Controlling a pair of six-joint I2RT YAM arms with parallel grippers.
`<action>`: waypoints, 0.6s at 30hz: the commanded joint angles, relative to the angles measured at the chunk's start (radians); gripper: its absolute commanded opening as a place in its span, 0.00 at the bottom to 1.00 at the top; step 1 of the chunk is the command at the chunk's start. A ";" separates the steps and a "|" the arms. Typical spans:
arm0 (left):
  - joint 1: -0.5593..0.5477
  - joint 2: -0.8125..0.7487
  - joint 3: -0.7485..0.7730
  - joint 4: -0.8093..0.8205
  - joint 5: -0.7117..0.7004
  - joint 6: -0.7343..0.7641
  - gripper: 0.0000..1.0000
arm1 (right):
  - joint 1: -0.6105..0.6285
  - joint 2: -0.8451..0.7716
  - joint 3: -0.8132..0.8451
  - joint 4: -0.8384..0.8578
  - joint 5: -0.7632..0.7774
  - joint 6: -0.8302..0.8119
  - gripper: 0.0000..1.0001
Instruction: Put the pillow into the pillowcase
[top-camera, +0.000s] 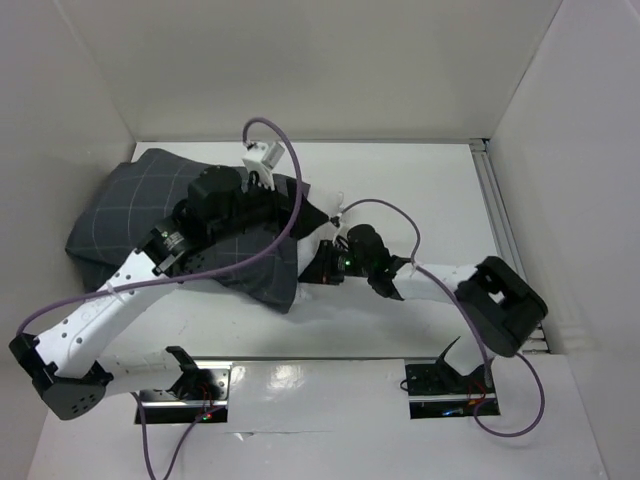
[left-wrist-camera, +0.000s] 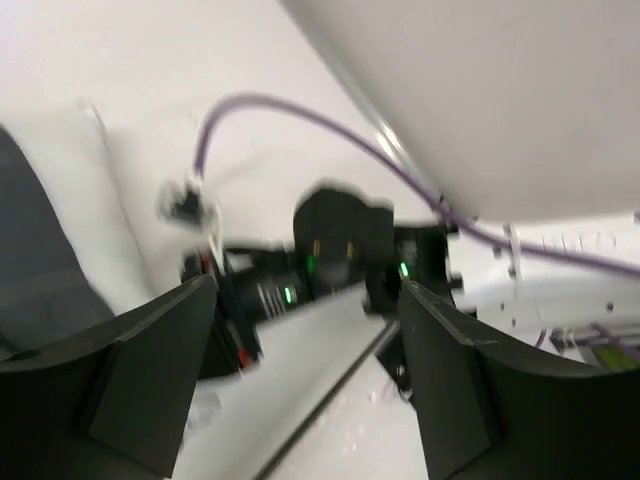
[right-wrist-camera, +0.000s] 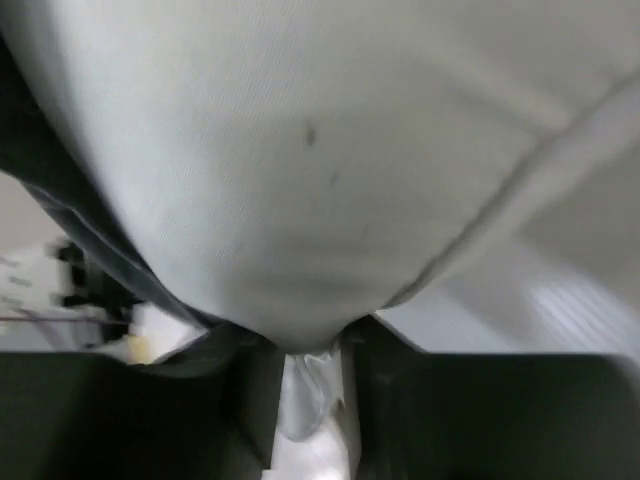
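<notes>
The dark grey checked pillowcase (top-camera: 130, 215) lies bunched at the left of the table, and my left arm reaches across it. A white corner of the pillow (top-camera: 313, 243) pokes out at its right end. My right gripper (top-camera: 322, 265) sits at that corner. In the right wrist view the pillow (right-wrist-camera: 300, 150) fills the frame, and a fold of its white fabric is pinched in my right gripper (right-wrist-camera: 315, 370). The pillowcase (right-wrist-camera: 60, 200) edge runs down the left. My left gripper (left-wrist-camera: 305, 300) is open with nothing between its fingers, above the pillowcase's right end (top-camera: 280, 205).
White enclosure walls surround the table. A metal rail (top-camera: 500, 220) runs along the right side. Purple cables loop over both arms. The left wrist view looks at the right arm's wrist (left-wrist-camera: 340, 250), with dark pillowcase cloth (left-wrist-camera: 40, 260) at its left edge.
</notes>
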 joint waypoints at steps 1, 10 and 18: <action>0.019 0.050 0.114 -0.050 -0.060 0.096 0.83 | 0.055 -0.146 0.044 -0.460 0.250 -0.168 0.38; 0.069 0.620 0.644 -0.383 -0.457 0.214 0.86 | -0.153 -0.663 -0.082 -0.641 0.408 -0.127 0.80; 0.060 0.946 0.899 -0.373 -0.810 0.252 0.87 | -0.455 -0.394 -0.059 -0.346 0.056 -0.095 0.87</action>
